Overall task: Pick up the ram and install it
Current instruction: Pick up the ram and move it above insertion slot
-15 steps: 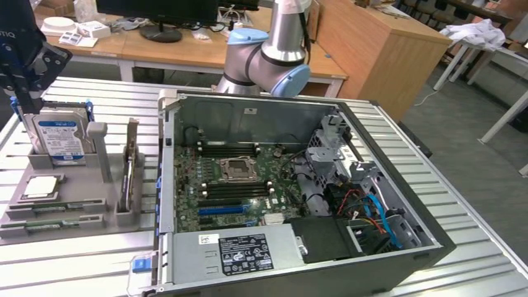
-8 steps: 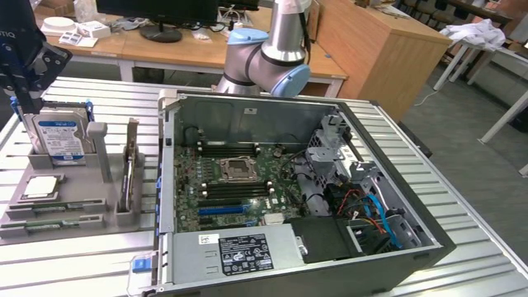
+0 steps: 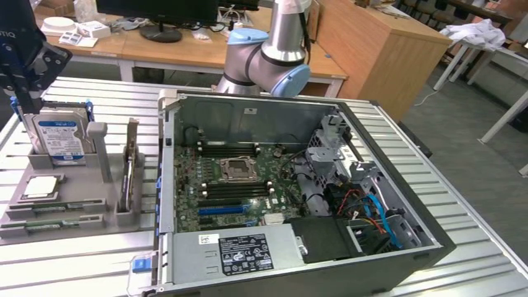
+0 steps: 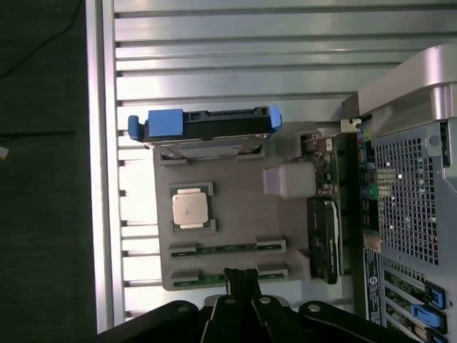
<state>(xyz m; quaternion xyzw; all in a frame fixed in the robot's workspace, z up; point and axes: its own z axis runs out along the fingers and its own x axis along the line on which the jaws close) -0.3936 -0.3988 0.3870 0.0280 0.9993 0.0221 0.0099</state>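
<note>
Ram sticks [image 4: 227, 249] lie in gray holder [image 4: 243, 214] beside hard drive [image 4: 207, 127] and processor [image 4: 191, 209], jaws clenched empty above.

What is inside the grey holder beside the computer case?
Two ram sticks, a processor, a hard drive, an expansion card. The fingers cover one stick's middle.

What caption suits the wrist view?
Shut end effector hovers over the gray parts holder, nearest a ram stick, beside the computer case.
</note>
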